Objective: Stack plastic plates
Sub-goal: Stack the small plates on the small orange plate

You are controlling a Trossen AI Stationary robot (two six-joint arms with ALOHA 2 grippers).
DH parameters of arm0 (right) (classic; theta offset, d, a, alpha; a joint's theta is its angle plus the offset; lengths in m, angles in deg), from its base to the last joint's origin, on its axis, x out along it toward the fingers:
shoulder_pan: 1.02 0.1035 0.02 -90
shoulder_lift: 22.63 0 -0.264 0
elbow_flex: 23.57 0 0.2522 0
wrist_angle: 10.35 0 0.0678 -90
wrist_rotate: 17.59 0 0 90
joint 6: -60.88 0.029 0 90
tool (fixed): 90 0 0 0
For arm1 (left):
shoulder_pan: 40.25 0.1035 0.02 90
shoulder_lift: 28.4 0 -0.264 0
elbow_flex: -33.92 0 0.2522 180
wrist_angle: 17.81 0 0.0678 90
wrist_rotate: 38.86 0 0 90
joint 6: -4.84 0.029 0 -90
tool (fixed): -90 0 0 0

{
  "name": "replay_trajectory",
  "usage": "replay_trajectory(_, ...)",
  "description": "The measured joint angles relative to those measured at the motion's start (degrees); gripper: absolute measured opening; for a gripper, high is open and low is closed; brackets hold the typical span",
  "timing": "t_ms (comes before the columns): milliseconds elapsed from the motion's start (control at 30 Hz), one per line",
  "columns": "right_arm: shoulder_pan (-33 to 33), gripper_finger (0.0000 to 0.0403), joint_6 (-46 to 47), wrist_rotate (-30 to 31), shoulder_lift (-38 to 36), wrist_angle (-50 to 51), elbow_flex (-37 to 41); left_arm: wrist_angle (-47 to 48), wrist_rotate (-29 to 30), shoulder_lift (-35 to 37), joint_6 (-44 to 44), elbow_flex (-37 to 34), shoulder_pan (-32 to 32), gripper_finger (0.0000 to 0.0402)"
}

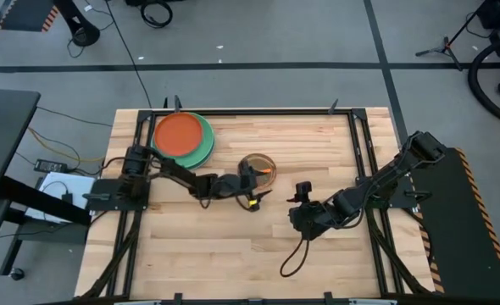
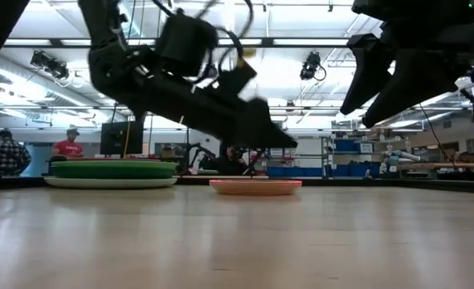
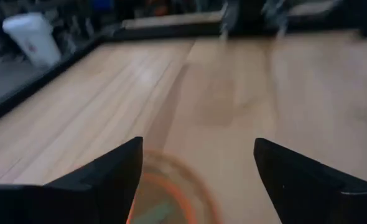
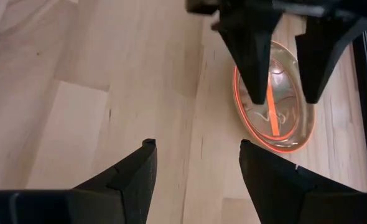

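Note:
A stack of large plates stands near the table's far left corner, with the red-orange plate on top and green ones under it. A small translucent orange plate lies flat mid-table; whether others lie under it, I cannot tell. My left gripper is open. It hovers just above this small plate with its fingers pointing nearly sideways, and the low view shows a gap between them and the plate. My right gripper is open above bare wood, to the right and nearer.
Black rails frame the wooden table top. Bare wood fills the near half of the table and the area between the two grippers. A cable loops below my right arm. People stand in the room beyond the far edge.

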Motion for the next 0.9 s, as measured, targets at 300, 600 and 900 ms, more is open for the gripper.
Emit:
replay_trajectory(300, 0.0, 0.0234, 0.0, 0.0, 0.0, 0.0, 0.0, 2.8, 0.9, 0.0, -1.5, 0.7, -2.3, 0.0298)
replay_trajectory(600, -0.8, 0.0234, -1.3, 0.2, 0.0, 0.2, 0.0, -1.6, 2.2, -4.0, -1.7, 1.2, -2.2, 0.0298)
replay_trajectory(900, -0.7, 0.0234, 0.1, -1.1, 0.0, 0.6, 0.0, -0.8, 7.1, -9.4, -4.4, 2.8, -2.7, 0.0298)
